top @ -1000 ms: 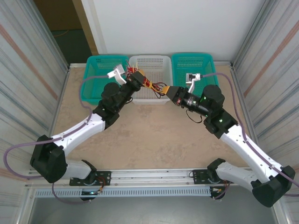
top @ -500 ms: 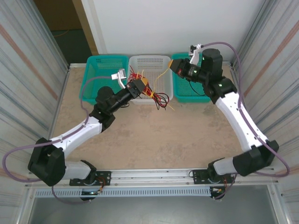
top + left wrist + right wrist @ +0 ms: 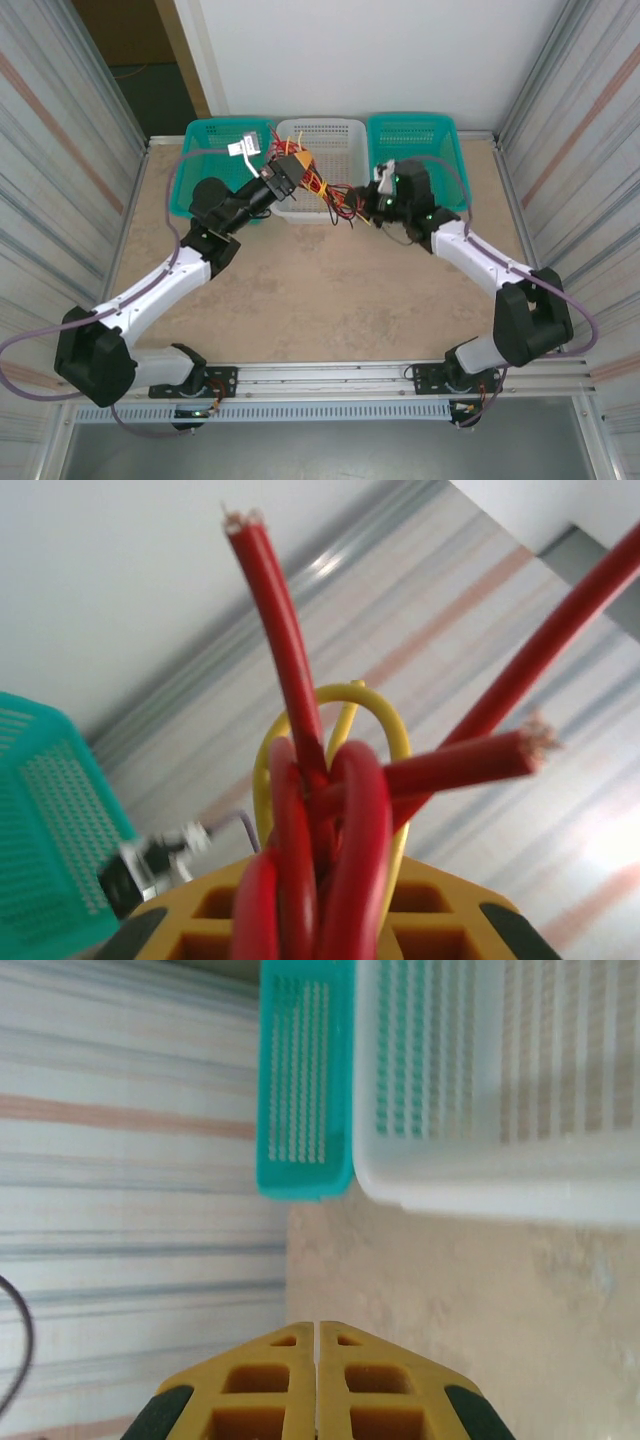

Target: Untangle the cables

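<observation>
The cables (image 3: 322,190) form one knotted bunch of thin red and yellow wires, with a few darker strands at its lower end that are too fine to make out. The left gripper (image 3: 288,170) is clamped on the bunch and holds it in the air over the near wall of the white basket (image 3: 320,122). From there the loose ends trail down to the right towards the table (image 3: 320,290).

In the left wrist view the red wires (image 3: 288,670) rise from between the yellow fingers (image 3: 190,920), and a single yellow wire (image 3: 385,705) loops behind them. Two red ends show frayed copper tips. A third red strand runs off the upper right corner. The full number of wires in the tangle cannot be counted.

The right gripper (image 3: 366,205) sits low, just beside the hanging ends. Its wrist view shows the two fingers (image 3: 280,1380) pressed together with nothing between them. Whether it touches the wires cannot be told.

There are three baskets in a row at the far edge of the table. One teal basket (image 3: 225,122) stands on the left, the white one in the middle, and one teal basket (image 3: 412,116) on the right. There are two arms, each with one gripper.
</observation>
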### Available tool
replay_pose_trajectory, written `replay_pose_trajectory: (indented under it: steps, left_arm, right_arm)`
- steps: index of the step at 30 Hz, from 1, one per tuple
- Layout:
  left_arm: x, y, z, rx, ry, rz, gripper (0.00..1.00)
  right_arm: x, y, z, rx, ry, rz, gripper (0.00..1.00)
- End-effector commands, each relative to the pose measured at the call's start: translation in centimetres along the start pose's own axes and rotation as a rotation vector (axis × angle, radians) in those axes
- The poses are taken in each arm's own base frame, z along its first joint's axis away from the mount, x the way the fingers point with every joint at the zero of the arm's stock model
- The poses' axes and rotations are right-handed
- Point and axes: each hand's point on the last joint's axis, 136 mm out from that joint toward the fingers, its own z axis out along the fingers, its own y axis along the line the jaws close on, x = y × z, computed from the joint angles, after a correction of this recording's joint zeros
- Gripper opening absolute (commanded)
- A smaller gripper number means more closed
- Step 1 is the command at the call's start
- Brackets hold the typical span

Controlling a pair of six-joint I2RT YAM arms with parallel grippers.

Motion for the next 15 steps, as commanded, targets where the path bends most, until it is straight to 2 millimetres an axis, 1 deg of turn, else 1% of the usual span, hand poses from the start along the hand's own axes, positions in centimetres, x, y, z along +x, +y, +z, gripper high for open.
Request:
replay_pose_trajectory:
  steps: [1, 4, 6, 7, 10, 11, 14, 15]
  left_arm:
    - [-5.9, -2.6, -1.1, -0.107, -0.240, 0.225, 0.00]
    - [-7.0, -0.5, -1.0, -0.186, -0.311, 0.260, 0.00]
    - [-6.8, 1.1, -0.6, -0.239, -0.310, 0.283, 0.00]
    - [-6.6, 2.0, -0.5, -0.267, -0.303, 0.286, 0.00]
    - [-5.6, 4.1, -0.8, -0.311, -0.278, 0.280, 0.00]
    - [-5.0, 4.7, -0.8, -0.322, -0.255, 0.270, 0.00]
    - [-3.0, 5.8, -1.0, -0.315, -0.170, 0.227, 0.00]
    - [-2.5, 5.9, -1.1, -0.305, -0.145, 0.204, 0.00]
  right_arm:
    - [1.4, 3.4, -1.8, -0.125, -0.080, -0.002, 0.00]
    - [4.1, 4.2, -2.9, -0.153, -0.086, -0.003, 0.00]
    - [5.1, 5.6, -4.2, -0.181, -0.103, -0.029, 0.00]
    - [5.1, 6.5, -5.0, -0.203, -0.118, -0.041, 0.00]
    - [4.3, 9.5, -7.9, -0.244, -0.171, -0.092, 0.00]
    - [3.8, 10.7, -9.0, -0.240, -0.195, -0.154, 0.00]
    - [2.0, 13.8, -11.6, -0.240, -0.250, -0.248, 0.00]
    - [1.2, 14.5, -12.4, -0.236, -0.272, -0.266, 0.00]
